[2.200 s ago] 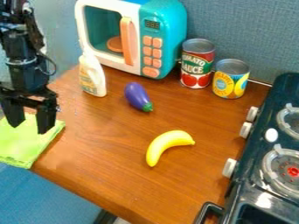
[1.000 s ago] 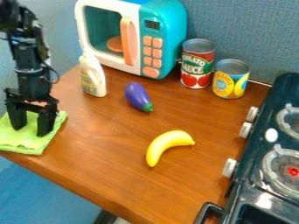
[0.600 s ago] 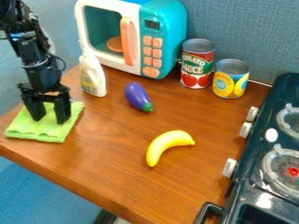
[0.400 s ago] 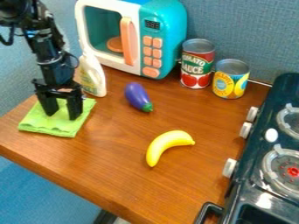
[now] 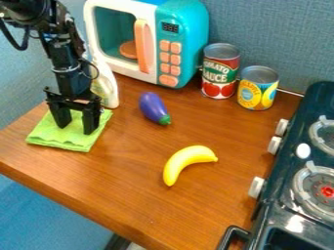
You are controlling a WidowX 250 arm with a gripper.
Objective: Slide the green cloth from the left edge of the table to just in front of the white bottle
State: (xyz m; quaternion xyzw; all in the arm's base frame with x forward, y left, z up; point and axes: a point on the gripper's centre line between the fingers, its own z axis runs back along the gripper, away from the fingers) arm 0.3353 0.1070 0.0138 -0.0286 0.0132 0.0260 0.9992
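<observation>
End effector [image 5: 77, 128] released, fingers spread, down at green cloth [image 5: 57, 139]. Cloth lies flat on tabletop [image 5: 137, 176], left of purple eggplant [image 5: 152, 106]; none of it lifted or pinched. Fingertip contact hard to confirm. Fingers hide some cloth; arm partly covers white bottle [image 5: 112, 95]; stove [image 5: 277, 211] cut off.

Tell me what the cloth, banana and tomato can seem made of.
The cloth looks like soft fabric, matte, with wavy edges. The banana is probably smooth plastic, given its even yellow and slight sheen. The tomato can looks like metal, satin gray at its rimmed top.
</observation>
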